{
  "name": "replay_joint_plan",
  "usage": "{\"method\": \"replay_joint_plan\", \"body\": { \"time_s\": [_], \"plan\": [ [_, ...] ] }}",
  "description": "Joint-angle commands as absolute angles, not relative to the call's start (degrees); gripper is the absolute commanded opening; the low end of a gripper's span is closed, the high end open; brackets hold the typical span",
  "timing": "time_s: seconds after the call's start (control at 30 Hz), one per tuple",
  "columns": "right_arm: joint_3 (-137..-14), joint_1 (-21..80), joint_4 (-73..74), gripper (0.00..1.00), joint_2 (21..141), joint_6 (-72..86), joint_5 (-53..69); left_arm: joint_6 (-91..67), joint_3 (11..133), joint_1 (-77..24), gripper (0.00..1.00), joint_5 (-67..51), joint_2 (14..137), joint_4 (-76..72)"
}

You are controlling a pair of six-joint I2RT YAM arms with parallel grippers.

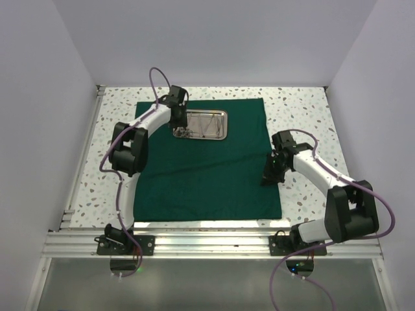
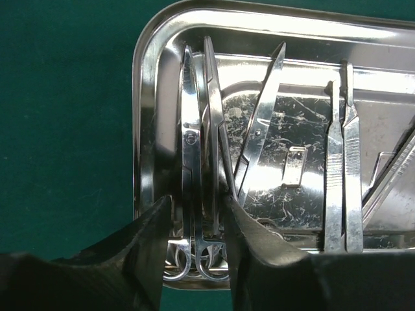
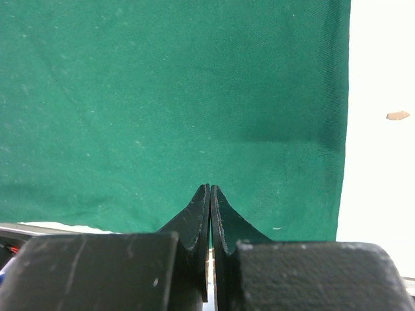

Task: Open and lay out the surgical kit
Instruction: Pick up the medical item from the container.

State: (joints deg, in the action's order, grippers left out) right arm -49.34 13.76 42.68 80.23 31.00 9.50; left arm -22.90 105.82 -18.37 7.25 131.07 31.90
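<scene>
The dark green cloth point(image 1: 207, 175) lies spread flat as a large square sheet. The steel tray point(image 1: 220, 135) sits on its far part. In the left wrist view the tray point(image 2: 146, 116) holds ring-handled scissors and forceps point(image 2: 191, 149) along its left side, a slim pointed instrument point(image 2: 262, 123) and tweezers point(image 2: 343, 162). My left gripper point(image 1: 179, 129) point(image 2: 198, 201) is open at the tray's left end, its fingers on either side of the ring-handled pair. My right gripper point(image 1: 269, 172) point(image 3: 209, 189) is shut and empty, low over the cloth point(image 3: 162, 97) near its right edge.
The speckled white table point(image 1: 305, 110) shows around the cloth and to its right in the right wrist view point(image 3: 379, 78). White walls close in the left, far and right sides. An aluminium rail point(image 1: 207, 243) runs along the near edge.
</scene>
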Motion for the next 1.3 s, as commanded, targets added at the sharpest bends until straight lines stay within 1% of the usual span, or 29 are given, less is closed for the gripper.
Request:
{"method": "replay_joint_plan", "body": {
  "time_s": [0.0, 0.07, 0.3, 0.4, 0.43, 0.47, 0.5, 0.53, 0.63, 0.83, 1.1, 1.27],
  "plan": [
    [-49.83, 13.62, 42.54, 0.00, 80.86, 30.50, 8.70, -21.88, 106.09, -17.84, 0.41, 5.89, 133.24, 32.61],
    [-50.01, 13.54, 42.45, 0.00, 81.12, 30.50, 8.79, -21.97, 105.82, -17.93, 0.39, 4.67, 134.38, 33.22],
    [-50.19, 13.62, 42.10, 0.00, 81.91, 30.41, 8.88, -22.85, 106.52, -17.84, 0.39, 5.27, 137.72, 37.35],
    [-50.01, 13.54, 41.92, 0.00, 82.00, 30.41, 8.88, -23.12, 106.79, -17.84, 0.37, 3.79, 139.57, 39.29],
    [-49.92, 13.62, 41.84, 0.00, 82.00, 30.41, 8.79, -23.20, 106.61, -17.93, 0.30, 2.82, 139.83, 39.37],
    [-49.92, 13.62, 41.75, 0.00, 82.00, 30.41, 8.79, -23.20, 106.35, -17.84, 0.26, 1.59, 140.36, 39.37],
    [-49.92, 13.62, 41.75, 0.00, 82.00, 30.41, 8.70, -23.20, 106.09, -17.84, 0.16, 0.54, 140.71, 39.37],
    [-49.92, 13.62, 41.75, 0.00, 81.91, 30.41, 8.70, -23.20, 106.08, -17.84, 0.11, 0.53, 140.71, 39.46],
    [-49.83, 13.54, 41.66, 0.00, 81.91, 30.41, 8.70, -22.94, 106.70, -17.84, 0.00, -1.23, 141.68, 40.16],
    [-49.22, 13.54, 41.31, 0.00, 81.65, 30.32, 8.88, -22.76, 109.68, -17.93, 0.00, -1.50, 139.84, 40.95],
    [-48.43, 13.62, 40.34, 0.00, 81.30, 30.32, 9.84, -21.80, 126.11, -17.93, 0.00, -0.18, 136.94, 45.70],
    [-48.43, 13.54, 40.34, 0.00, 80.77, 30.06, 10.20, -21.97, 124.46, -18.02, 0.00, -0.09, 130.88, 42.72]
  ]
}}
